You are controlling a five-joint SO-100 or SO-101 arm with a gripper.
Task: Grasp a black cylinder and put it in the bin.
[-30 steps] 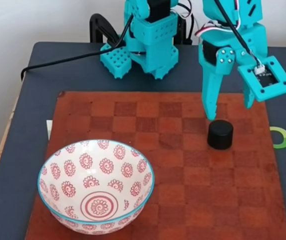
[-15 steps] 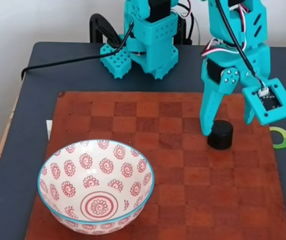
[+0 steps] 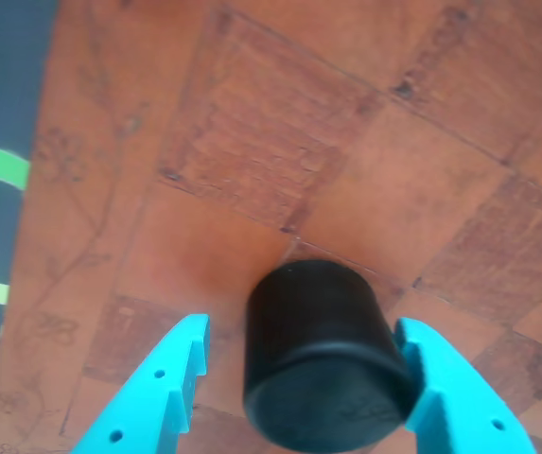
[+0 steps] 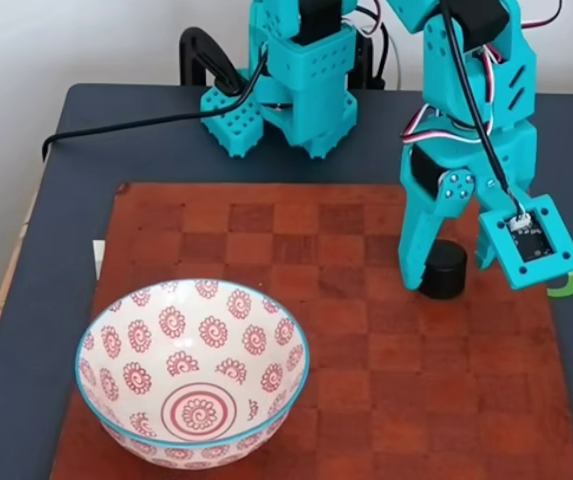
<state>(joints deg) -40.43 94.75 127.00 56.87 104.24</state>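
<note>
Your turquoise gripper (image 4: 444, 278) stood wide, its 2 fingers straddling the black cylinder (image 4: 443, 269) without closing on it. In the other view the gripper (image 3: 304, 402) had 1 finger (image 3: 441, 378) touching the black cylinder (image 3: 320, 355) and the other apart. The cylinder sat upright near the right edge of the brown checkered board (image 4: 346, 400). The bin (image 4: 192, 373), a patterned bowl, rested at the board's front-left corner.
</note>
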